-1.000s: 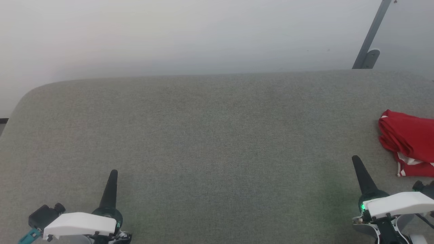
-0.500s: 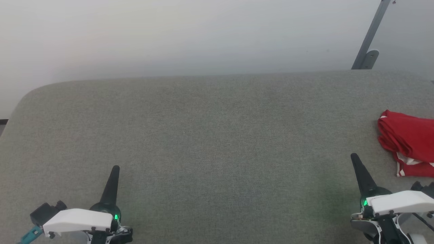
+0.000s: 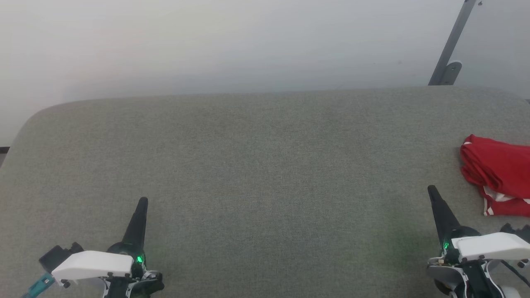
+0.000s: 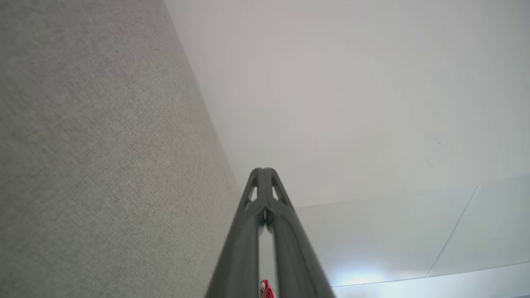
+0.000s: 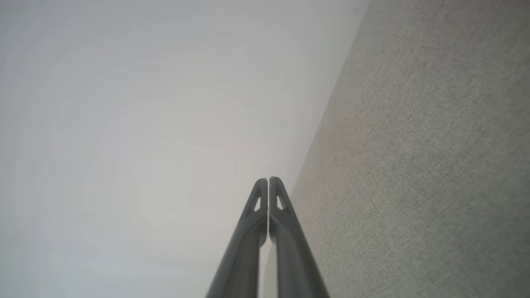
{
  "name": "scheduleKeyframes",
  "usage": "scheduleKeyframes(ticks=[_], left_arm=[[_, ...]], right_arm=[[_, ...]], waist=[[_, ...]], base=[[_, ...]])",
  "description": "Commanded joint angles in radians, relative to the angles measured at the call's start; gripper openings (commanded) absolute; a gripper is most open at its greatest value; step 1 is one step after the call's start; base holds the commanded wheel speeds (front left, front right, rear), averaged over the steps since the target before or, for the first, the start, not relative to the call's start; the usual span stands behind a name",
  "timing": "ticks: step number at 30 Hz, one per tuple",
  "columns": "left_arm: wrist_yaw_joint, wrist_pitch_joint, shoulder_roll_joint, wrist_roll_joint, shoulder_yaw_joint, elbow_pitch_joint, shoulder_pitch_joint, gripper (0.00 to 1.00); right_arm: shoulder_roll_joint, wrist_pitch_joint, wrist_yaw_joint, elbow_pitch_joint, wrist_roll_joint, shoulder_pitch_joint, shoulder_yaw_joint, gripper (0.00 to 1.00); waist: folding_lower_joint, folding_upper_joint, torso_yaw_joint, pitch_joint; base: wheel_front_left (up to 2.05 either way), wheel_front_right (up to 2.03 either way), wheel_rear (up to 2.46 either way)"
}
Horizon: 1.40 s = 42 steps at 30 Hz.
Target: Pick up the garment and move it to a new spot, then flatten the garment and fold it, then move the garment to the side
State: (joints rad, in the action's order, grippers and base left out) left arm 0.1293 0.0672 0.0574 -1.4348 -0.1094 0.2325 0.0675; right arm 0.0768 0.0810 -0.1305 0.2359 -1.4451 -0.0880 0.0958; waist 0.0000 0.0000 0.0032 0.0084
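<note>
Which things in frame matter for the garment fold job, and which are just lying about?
Job:
- red garment, folded on the table's right side
- left gripper, shut, empty
- right gripper, shut, empty, the nearer one to the garment

Not part of it:
- grey fabric-covered table, just the work surface
- grey metal post, behind the table's far right

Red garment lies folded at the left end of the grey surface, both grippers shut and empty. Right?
No: the garment lies at the right end, as the head view shows. The left gripper and right gripper are shut and empty.
</note>
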Motion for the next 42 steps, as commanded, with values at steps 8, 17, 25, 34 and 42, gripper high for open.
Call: scheduleKeyframes(ticks=[8, 17, 25, 34, 42], left_arm=[[0.002, 0.020, -0.003, -0.066, -0.006, 0.004, 0.028, 0.00], [0.002, 0.036, -0.006, -0.125, -0.007, 0.008, 0.041, 0.00], [0.002, 0.049, -0.009, -0.173, -0.007, 0.013, 0.045, 0.00], [0.002, 0.052, -0.009, -0.178, -0.007, 0.013, 0.048, 0.00], [0.002, 0.051, -0.009, -0.178, -0.007, 0.013, 0.048, 0.00]], right_arm=[[-0.010, 0.015, 0.000, 0.004, -0.064, -0.020, 0.008, 0.00], [-0.021, 0.026, 0.000, 0.008, -0.120, -0.022, 0.015, 0.00], [-0.030, 0.035, 0.000, 0.010, -0.167, -0.024, 0.021, 0.00], [-0.030, 0.036, 0.000, 0.011, -0.169, -0.023, 0.020, 0.00], [-0.030, 0.036, 0.000, 0.011, -0.169, -0.023, 0.020, 0.00]], waist=[[0.0000, 0.0000, -0.001, -0.002], [0.0000, 0.0000, -0.002, -0.003], [0.0000, 0.0000, -0.003, -0.005], [0.0000, 0.0000, -0.003, -0.005], [0.0000, 0.0000, -0.003, -0.005]], base=[[0.00, 0.00, 0.00], [0.00, 0.00, 0.00], [0.00, 0.00, 0.00], [0.00, 0.00, 0.00], [0.00, 0.00, 0.00]])
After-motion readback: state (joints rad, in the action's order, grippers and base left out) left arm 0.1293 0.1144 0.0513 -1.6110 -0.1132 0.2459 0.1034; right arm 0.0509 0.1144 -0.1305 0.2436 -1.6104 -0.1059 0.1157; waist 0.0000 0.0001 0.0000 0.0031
